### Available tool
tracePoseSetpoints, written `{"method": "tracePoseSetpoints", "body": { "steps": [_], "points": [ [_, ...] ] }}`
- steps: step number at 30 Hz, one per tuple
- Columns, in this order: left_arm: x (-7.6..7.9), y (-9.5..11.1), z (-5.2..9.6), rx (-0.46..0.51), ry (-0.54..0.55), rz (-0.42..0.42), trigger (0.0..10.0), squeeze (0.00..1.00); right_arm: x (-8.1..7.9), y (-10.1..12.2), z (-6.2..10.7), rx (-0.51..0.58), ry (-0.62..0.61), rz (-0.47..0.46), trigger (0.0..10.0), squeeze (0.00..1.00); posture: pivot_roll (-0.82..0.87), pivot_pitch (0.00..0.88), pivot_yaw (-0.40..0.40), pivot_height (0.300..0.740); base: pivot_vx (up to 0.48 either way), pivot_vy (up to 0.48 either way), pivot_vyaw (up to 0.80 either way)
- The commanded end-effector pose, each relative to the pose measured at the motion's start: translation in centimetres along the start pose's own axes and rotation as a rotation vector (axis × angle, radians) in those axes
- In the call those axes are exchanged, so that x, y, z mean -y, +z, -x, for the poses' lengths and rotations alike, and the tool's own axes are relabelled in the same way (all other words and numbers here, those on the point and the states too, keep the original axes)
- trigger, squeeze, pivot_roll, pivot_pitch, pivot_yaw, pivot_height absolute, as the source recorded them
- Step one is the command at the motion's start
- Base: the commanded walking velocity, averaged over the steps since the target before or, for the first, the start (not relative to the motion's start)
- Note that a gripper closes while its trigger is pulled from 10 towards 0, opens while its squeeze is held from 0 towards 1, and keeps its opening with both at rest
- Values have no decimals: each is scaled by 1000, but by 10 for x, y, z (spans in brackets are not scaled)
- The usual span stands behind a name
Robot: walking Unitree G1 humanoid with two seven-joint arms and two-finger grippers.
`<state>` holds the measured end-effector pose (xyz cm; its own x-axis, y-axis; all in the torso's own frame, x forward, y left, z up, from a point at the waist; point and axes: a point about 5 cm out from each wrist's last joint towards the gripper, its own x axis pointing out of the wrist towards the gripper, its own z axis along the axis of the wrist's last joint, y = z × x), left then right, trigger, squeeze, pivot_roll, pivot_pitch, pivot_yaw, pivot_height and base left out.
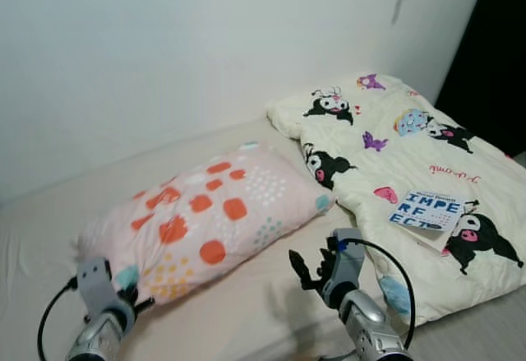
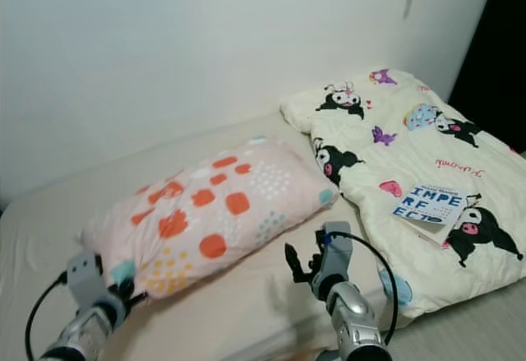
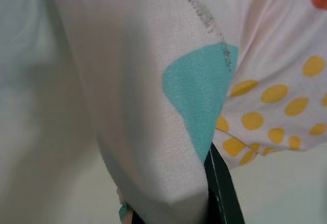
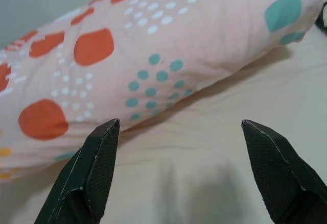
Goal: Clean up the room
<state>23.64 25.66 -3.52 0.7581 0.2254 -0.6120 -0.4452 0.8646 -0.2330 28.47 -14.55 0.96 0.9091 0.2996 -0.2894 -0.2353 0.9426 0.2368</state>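
My left end effector (image 1: 136, 302) pinches the near corner of the pillow (image 1: 205, 217), and the pink fabric hides most of its fingers, leaving one black finger (image 3: 220, 188) partly in sight under the fold with the teal patch. My right end effector (image 4: 181, 170) hovers with its fingers spread wide over the bare bed (image 1: 246, 312), the pillow's long side, pink with orange blobs and teal and white dots, just beyond its tips. Right of that end effector lies the cartoon-print quilt (image 1: 386, 143), with a book (image 1: 427, 211) resting on it.

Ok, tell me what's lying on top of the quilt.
A book lies flat on the quilt, cover up. Whatever is under the quilt is hidden.
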Motion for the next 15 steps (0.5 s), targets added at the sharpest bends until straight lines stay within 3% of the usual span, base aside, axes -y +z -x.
{"method": "tracePoseSetpoints", "body": {
  "steps": [1,4,5,8,11,15],
  "points": [
    [-15,-12,5,-54,58,-42,2078,0,-4,-4,0,-4,14,9,10000,0,-151,32,122,740,0,0,0],
    [-14,-15,6,-66,47,-56,2078,0,-4,-4,0,-3,13,7,10000,0,-151,33,123,740,0,0,0],
    [-9,-20,6,-82,18,-77,10000,0,-3,-5,1,-3,7,5,10000,0,-149,34,121,740,0,0,0],
    [-3,-25,6,-98,-17,-115,10000,0,-2,-5,1,-3,0,-1,10000,0,-147,34,121,740,0,0,0],
    [13,-41,8,-148,-94,-230,10000,0,0,-10,1,-23,-18,-2,10000,0,-147,34,124,740,0,0,0],
    [19,-48,10,-173,-118,-269,10000,0,4,-19,5,-60,-47,-14,10000,0,-149,33,125,740,0,0,0]
  ]
}}
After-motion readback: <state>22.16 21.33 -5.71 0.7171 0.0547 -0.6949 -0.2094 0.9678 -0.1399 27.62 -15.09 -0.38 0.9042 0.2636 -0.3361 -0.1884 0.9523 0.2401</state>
